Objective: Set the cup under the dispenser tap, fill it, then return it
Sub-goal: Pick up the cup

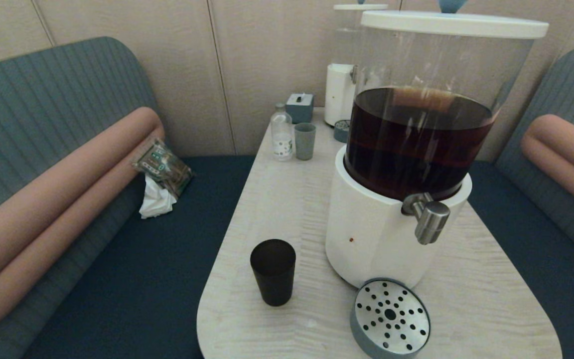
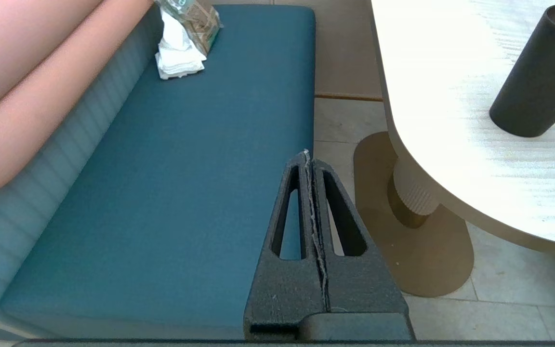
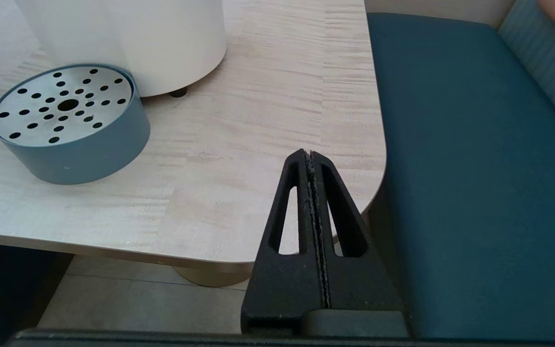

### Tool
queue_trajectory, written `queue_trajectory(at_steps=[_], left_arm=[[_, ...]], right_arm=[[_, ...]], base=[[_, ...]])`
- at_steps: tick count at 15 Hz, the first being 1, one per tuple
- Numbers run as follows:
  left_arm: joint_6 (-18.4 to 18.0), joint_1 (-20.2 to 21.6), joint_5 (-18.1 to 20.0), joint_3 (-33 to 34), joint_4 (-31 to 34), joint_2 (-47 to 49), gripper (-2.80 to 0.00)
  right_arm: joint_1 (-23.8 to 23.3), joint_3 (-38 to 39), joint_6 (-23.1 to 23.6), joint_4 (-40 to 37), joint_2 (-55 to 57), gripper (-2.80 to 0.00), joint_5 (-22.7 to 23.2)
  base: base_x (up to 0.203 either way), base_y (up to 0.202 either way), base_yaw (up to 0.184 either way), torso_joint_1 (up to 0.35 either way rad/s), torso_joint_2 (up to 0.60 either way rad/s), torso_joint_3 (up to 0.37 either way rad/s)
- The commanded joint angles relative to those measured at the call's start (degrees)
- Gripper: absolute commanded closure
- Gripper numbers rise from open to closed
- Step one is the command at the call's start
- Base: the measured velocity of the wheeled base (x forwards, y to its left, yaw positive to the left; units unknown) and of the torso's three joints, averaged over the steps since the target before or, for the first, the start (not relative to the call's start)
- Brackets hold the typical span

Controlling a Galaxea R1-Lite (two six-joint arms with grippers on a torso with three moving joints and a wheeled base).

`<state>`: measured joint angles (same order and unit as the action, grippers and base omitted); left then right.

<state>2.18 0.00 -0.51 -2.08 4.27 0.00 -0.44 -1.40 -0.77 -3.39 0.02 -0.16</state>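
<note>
The matte black cup stands upright and empty on the pale wooden table, left of the big dispenser's white base; the left wrist view also shows the cup. The steel dispenser tap juts from the base front, above the round perforated drip tray, which the right wrist view shows as drip tray. My left gripper hangs shut and empty beside the table's left edge, over the bench seat. My right gripper is shut and empty off the table's near right corner. Neither arm appears in the head view.
At the table's far end stand a clear bottle, a grey-green cup, a small grey box and a smaller white dispenser. Blue benches flank the table; a snack bag and white tissue lie on the left one.
</note>
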Motion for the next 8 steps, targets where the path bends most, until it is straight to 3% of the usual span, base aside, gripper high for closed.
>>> queue_trajectory(at_steps=[1,8], left_arm=[[0.02,0.00,-0.02,0.05,0.04,-0.09,0.00],[0.03,0.00,-0.28,-0.02,0.04,-0.09,0.00]], right_arm=[[0.00,0.00,-0.02,-0.04,-0.11,0.00,-0.02],[0.00,0.00,-0.02,-0.03,-0.11,0.00,-0.02]], base=[[0.000,0.000,0.000,0.000,0.00,0.000],[0.000,0.000,0.000,0.000,0.00,0.000]])
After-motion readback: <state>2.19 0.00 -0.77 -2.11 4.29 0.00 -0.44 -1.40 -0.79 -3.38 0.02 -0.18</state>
